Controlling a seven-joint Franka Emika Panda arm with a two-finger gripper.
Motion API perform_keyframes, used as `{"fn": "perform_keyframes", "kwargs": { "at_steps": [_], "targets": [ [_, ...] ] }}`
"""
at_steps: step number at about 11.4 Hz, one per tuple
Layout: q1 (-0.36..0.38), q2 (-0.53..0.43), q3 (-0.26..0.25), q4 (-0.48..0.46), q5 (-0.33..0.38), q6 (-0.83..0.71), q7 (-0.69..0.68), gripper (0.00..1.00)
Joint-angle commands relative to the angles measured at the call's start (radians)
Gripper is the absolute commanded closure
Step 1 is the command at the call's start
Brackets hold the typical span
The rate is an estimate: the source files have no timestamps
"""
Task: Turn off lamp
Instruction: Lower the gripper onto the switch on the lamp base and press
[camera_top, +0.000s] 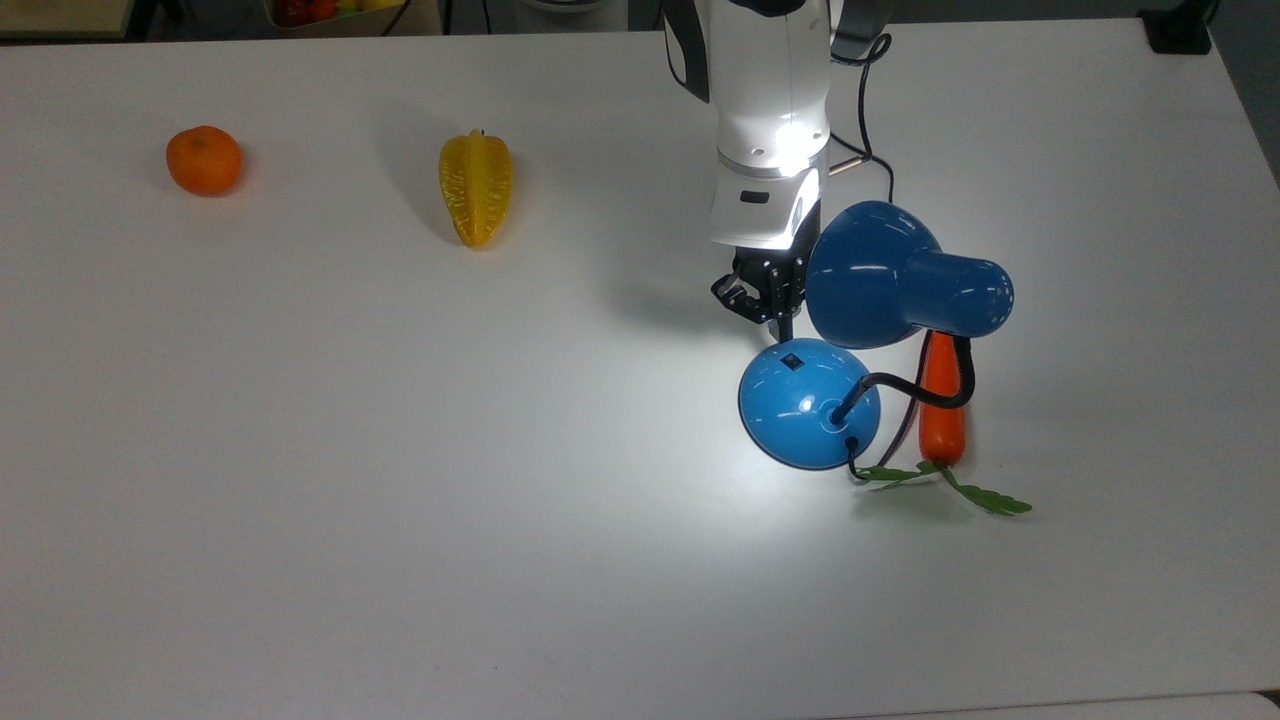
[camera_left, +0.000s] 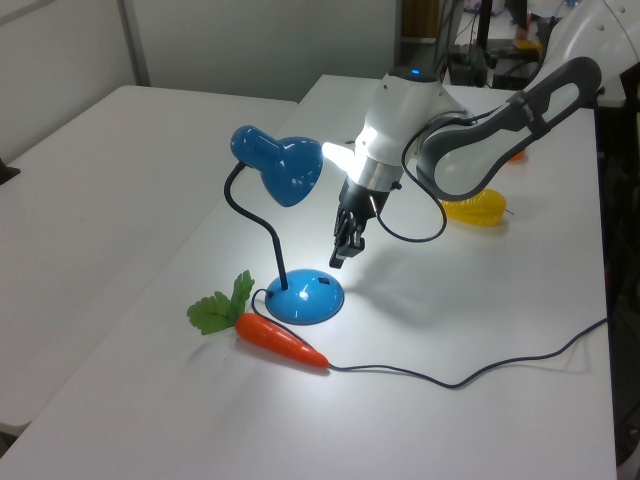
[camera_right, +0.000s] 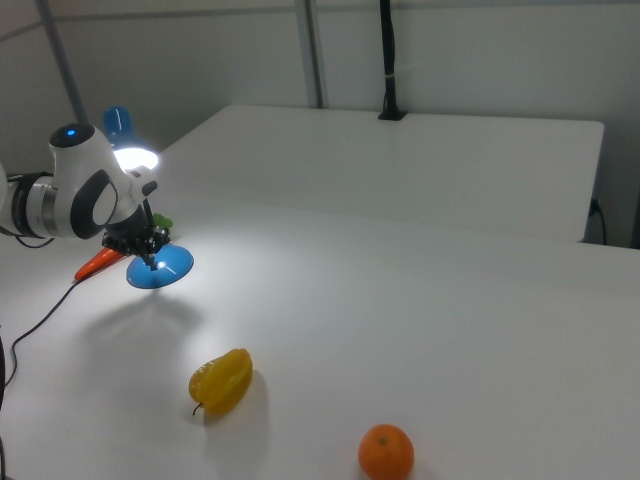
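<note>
With the end effector (camera_top: 772, 305) pinched together just above the lit lamp (camera_top: 810, 402) at the top view's right of the worktop (camera_top: 400, 450), I'd descend slowly, centring one fingertip on the switch (camera_top: 791, 361).

Top view looks straight down on the table (camera_top: 300, 500). Left view sits low past the lamp (camera_left: 285, 185), facing the arm. Right view's opposite, prob further off, w/ lamp far back. All 3 share the lamp.
</note>
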Motion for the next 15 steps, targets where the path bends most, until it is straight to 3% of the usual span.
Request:
{"fn": "perform_keyframes", "kwargs": {
  "at_steps": [1,15],
  "targets": [
    [0.005,0.021,0.001,0.001,-0.016,0.057,0.000,1.00],
    [0.017,0.053,0.001,0.001,-0.018,0.126,-0.002,1.00]
  ]
}}
